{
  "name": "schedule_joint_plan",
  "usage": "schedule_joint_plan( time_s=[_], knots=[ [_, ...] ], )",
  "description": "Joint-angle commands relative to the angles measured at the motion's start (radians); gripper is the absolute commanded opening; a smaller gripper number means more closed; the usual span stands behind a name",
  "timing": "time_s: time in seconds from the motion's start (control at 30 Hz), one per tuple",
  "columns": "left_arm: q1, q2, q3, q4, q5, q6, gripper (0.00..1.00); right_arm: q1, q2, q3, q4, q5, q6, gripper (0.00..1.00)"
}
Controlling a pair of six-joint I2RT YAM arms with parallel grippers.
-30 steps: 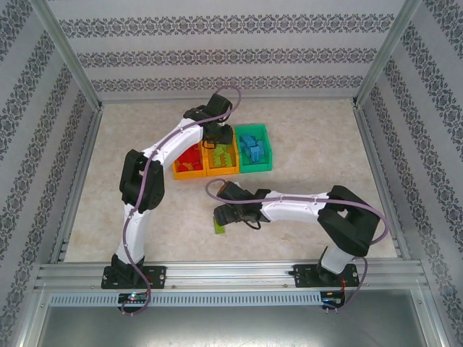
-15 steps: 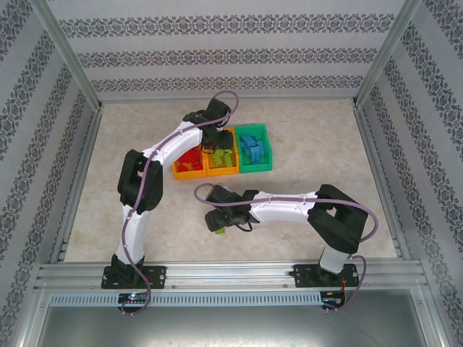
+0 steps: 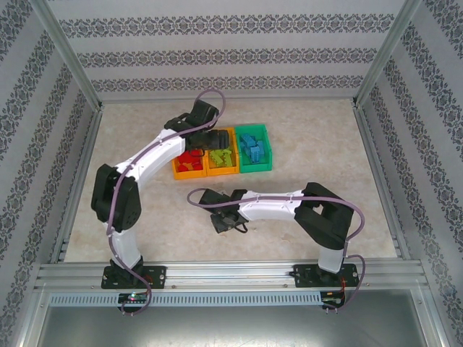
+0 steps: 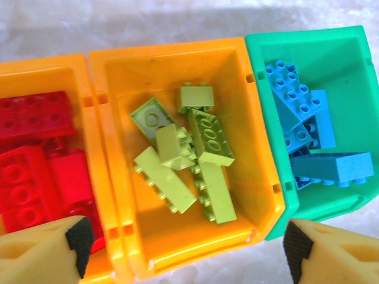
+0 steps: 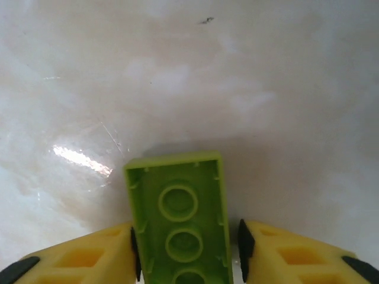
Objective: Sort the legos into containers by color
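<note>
Pale and shiny, the table (image 3: 311, 144) lay under both arms, with flowery walls (image 3: 217, 58) all around. From above, the left arm (image 3: 137, 166) was bent at its elbow and stretched over three bins that sat side by side, touching. The left gripper (image 4: 183, 242) hung above the middle orange bin (image 4: 166, 50), its fingers (image 4: 74, 236) spread wide with nothing between them. In that bin lay a heap of lime green bricks (image 4: 195, 154). The other orange bin (image 4: 41, 62) had red bricks (image 4: 35, 171), and the green bin (image 4: 308, 38) had blue bricks (image 4: 302, 118).

The right arm (image 3: 282, 206) was low and stretched across to the left, well apart from the bins. The right gripper (image 5: 186, 248) was down at the table with one loose lime brick (image 5: 177, 207) between its fingers, hollow side showing. One finger touched it. The other did not, and the brick was not yet held tight.
</note>
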Motion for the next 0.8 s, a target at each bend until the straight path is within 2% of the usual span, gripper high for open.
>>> schedule_joint_plan(
  time_s=[0.0,0.17,0.27,0.53,0.77],
  knots=[
    [0.019,-0.084,-0.073,0.043,-0.079,-0.006,0.91,0.008,0.022,-0.002,-0.012,-0.046,0.003,0.37],
    [0.049,-0.224,-0.228,0.11,-0.106,-0.041,1.0,-0.021,-0.033,-0.024,0.077,-0.107,-0.041,0.29],
    [0.078,-0.315,-0.334,0.162,-0.087,-0.069,0.99,-0.065,-0.085,-0.041,0.135,-0.157,-0.065,0.27],
    [0.116,-0.487,-0.502,0.188,-0.143,-0.054,1.0,-0.284,-0.206,-0.023,0.274,-0.365,-0.114,0.27],
    [0.135,-0.557,-0.592,0.196,-0.159,-0.056,1.0,-0.476,-0.12,0.156,0.286,-0.486,-0.123,0.26]
  ],
)
